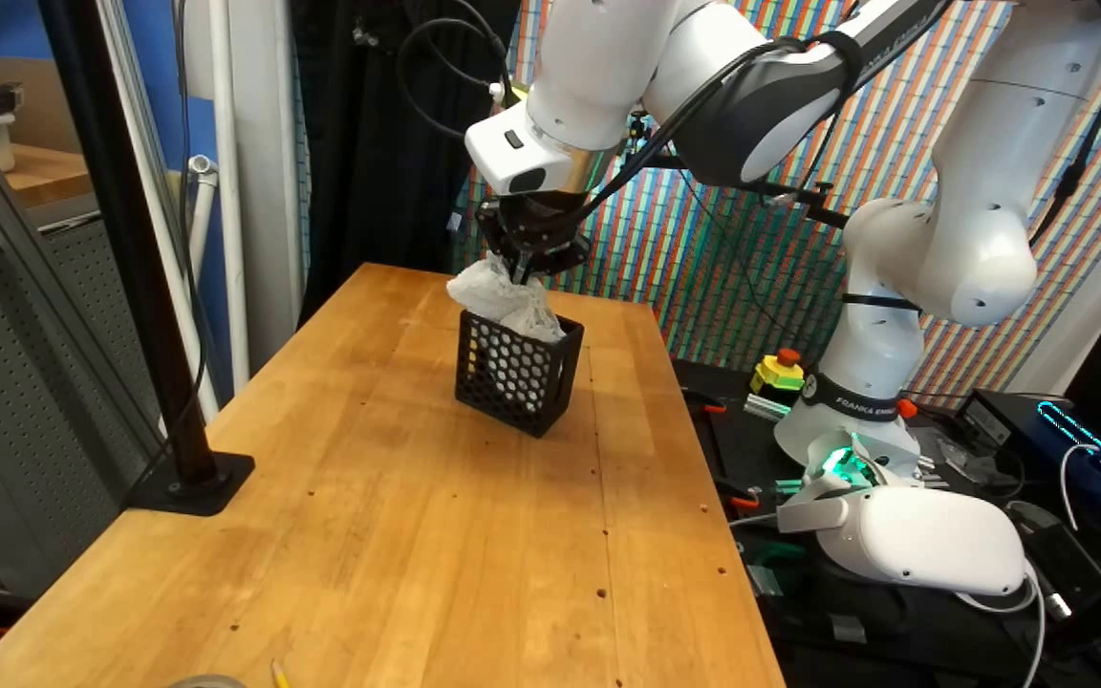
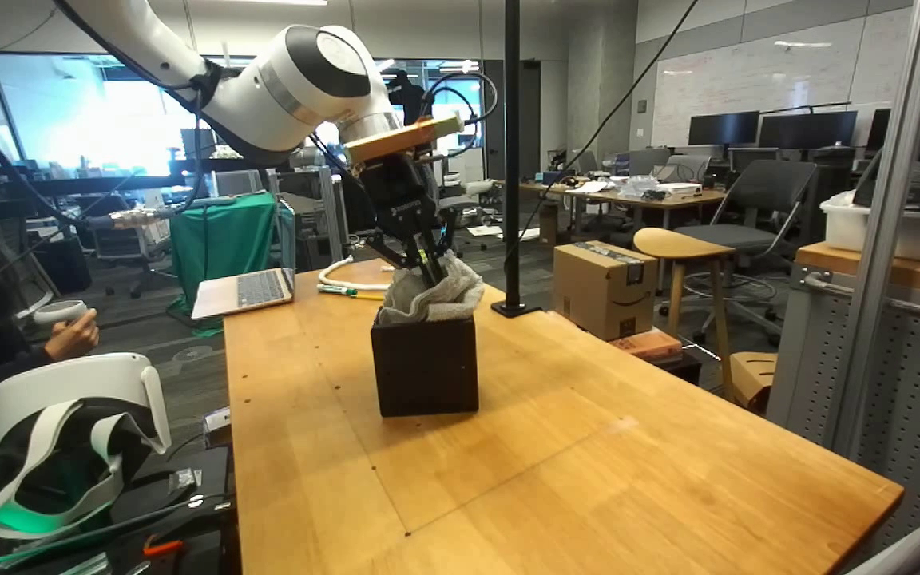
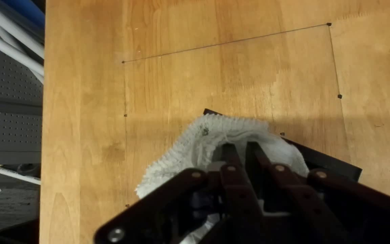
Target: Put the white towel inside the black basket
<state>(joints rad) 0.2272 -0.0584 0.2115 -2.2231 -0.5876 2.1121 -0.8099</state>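
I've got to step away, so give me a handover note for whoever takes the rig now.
End effector: in the folds of the towel, jaws close together; whether they grip it is unclear.
Basket: upright on the table.
Done: towel partly in; its top bulges above the basket.
Left: probably lower the rest in, let go if gripped, then withdraw.

This looks like a robotics lab in an office-like room: a white jointed Franka arm (image 1: 933, 253) and a white plastic VR headset (image 1: 942, 540) stand just beside the light-brown wooden table (image 1: 398, 487). Well apart from that table are black flat monitors (image 2: 723, 128), grey office chairs (image 2: 763, 192) and a broad wall-mounted whiteboard (image 2: 747, 84).
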